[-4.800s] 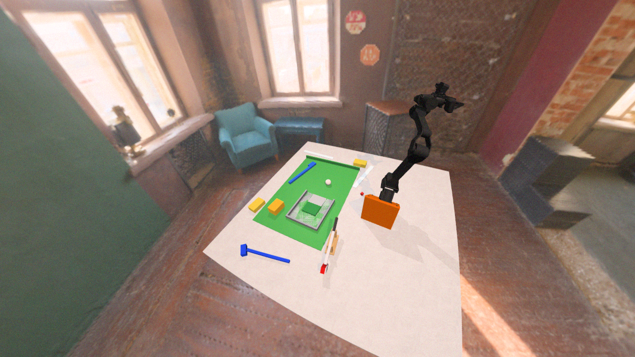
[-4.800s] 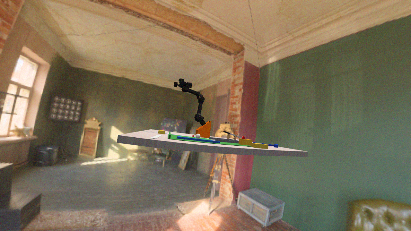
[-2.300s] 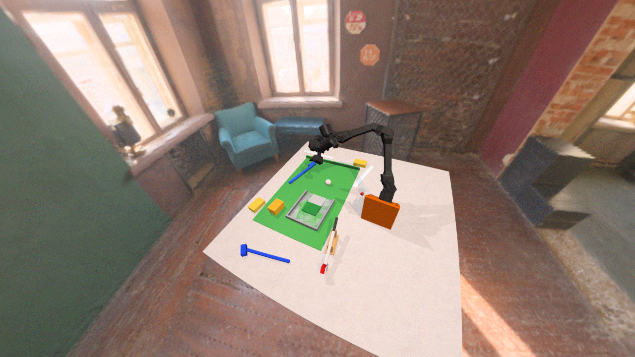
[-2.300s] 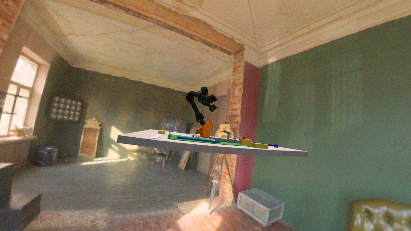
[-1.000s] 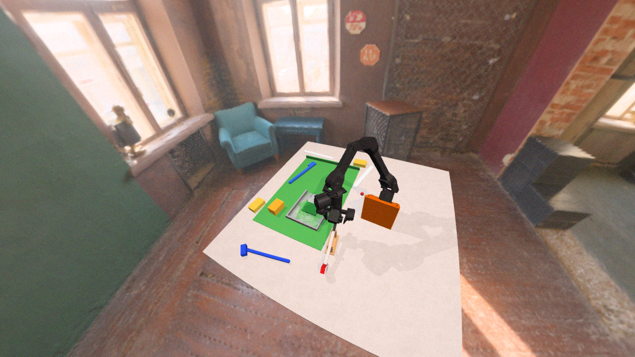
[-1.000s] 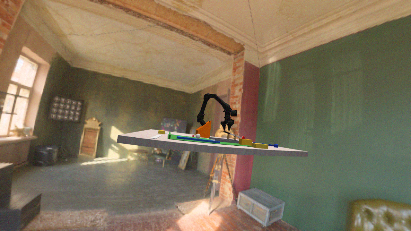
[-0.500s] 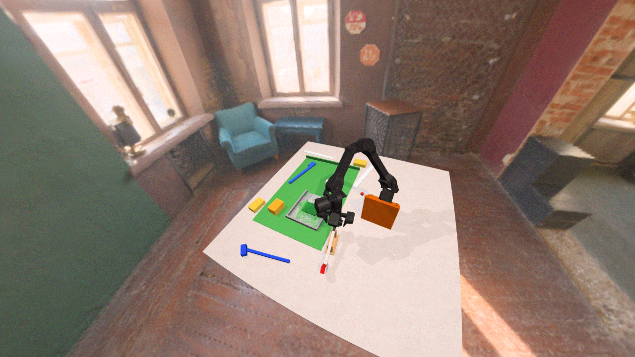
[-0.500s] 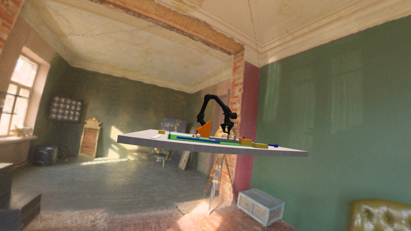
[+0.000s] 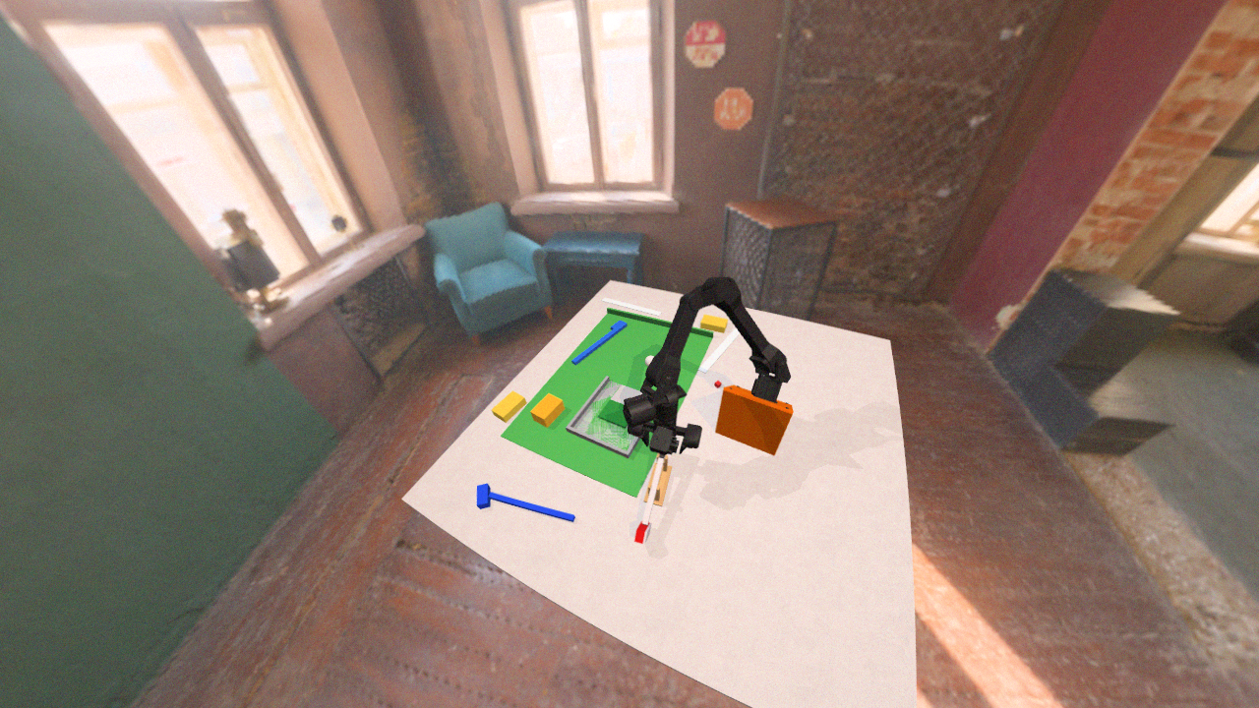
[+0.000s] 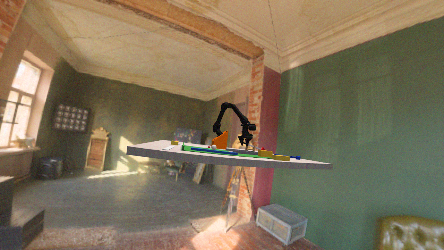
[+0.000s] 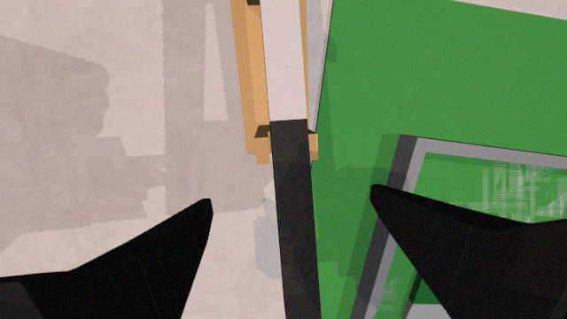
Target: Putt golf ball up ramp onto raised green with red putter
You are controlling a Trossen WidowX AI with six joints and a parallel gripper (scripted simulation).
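Note:
The red putter rests on a small wooden stand (image 9: 665, 484) (image 11: 253, 89); its red head (image 9: 641, 532) (image 10: 263, 148) points to the table's near edge, its white shaft (image 11: 285, 66) runs over the stand. My gripper (image 9: 666, 450) (image 10: 245, 144) (image 11: 293, 198) is open and points down, with the black handle (image 11: 296, 248) running between its fingertips in the wrist view, not clamped. The white golf ball (image 9: 649, 360) (image 10: 213, 147) sits on the green mat (image 9: 576, 466) (image 11: 443, 80), partly behind the arm in the top view. The raised green (image 9: 613, 413) lies inside a grey frame (image 9: 598, 446) (image 11: 469, 151), partly hidden by my arm.
One blue putter (image 9: 528, 505) lies on the table, another (image 9: 598, 343) on the mat. An orange block (image 9: 546, 410) and a yellow block (image 9: 509, 405) are at the mat's left side, another yellow block (image 9: 713, 323) at the back. The orange arm base (image 9: 752, 421) stands to the right.

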